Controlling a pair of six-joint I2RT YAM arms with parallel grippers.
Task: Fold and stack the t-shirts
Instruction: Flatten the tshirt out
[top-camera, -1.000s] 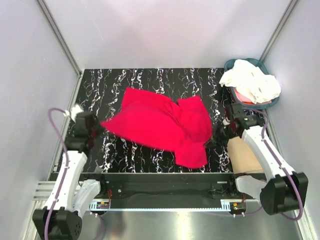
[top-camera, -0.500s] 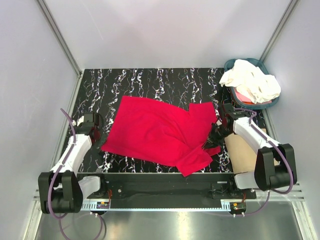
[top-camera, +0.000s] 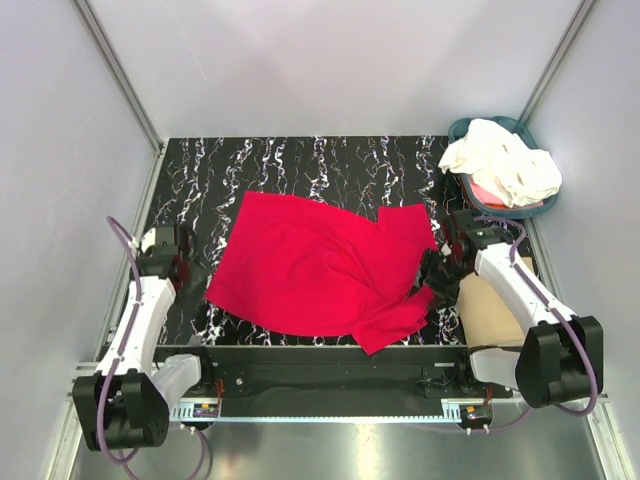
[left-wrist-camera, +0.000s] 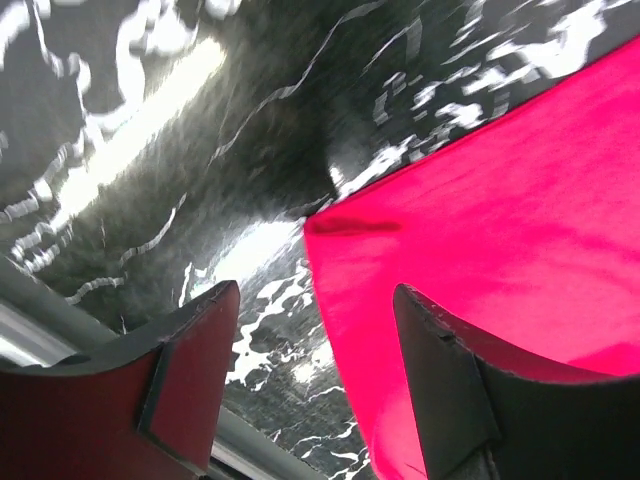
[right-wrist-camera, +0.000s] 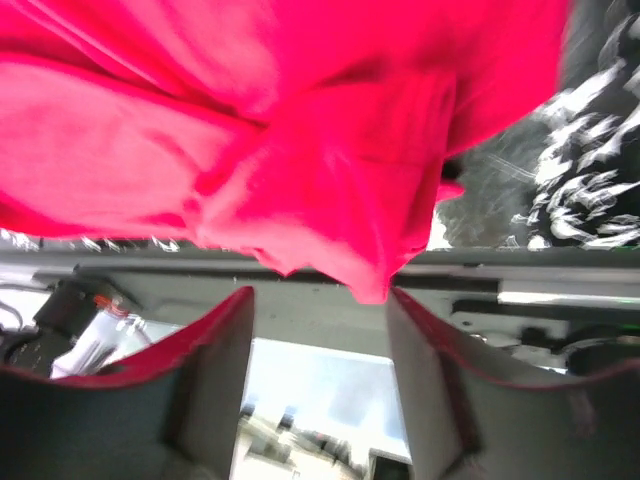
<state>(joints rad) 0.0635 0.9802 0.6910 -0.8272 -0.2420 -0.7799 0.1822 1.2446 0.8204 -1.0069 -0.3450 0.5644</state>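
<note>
The plain bright red cloth t-shirt (top-camera: 315, 270) lies spread across the middle of the black marble-patterned surface (top-camera: 300, 160). Its left half is fairly flat. Its right side is bunched into overlapping folds, and one corner sags toward the near edge. This looks like the laying-out step, before any real fold is made. The heap of cream-white t-shirts (top-camera: 500, 165) waits in the teal round basket (top-camera: 457, 130) at the far right corner. The left hand (top-camera: 180, 262) sits low, just beside the shirt's left edge, with its fingers apart and a red corner of cloth and some bare surface showing between them. The right hand (top-camera: 438, 278) is at the crumpled right edge, also spread and holding no cloth; the red folds lie just beyond its fingertips. The left arm runs forward along the left side with its wrist turned inward. The right arm reaches forward and bends in over the flat tan cardboard sheet (top-camera: 490, 310). The next move probably calls for pinching the rumpled right hem and pulling it out flat. Both hands could then take matching edges for the first fold.
</note>
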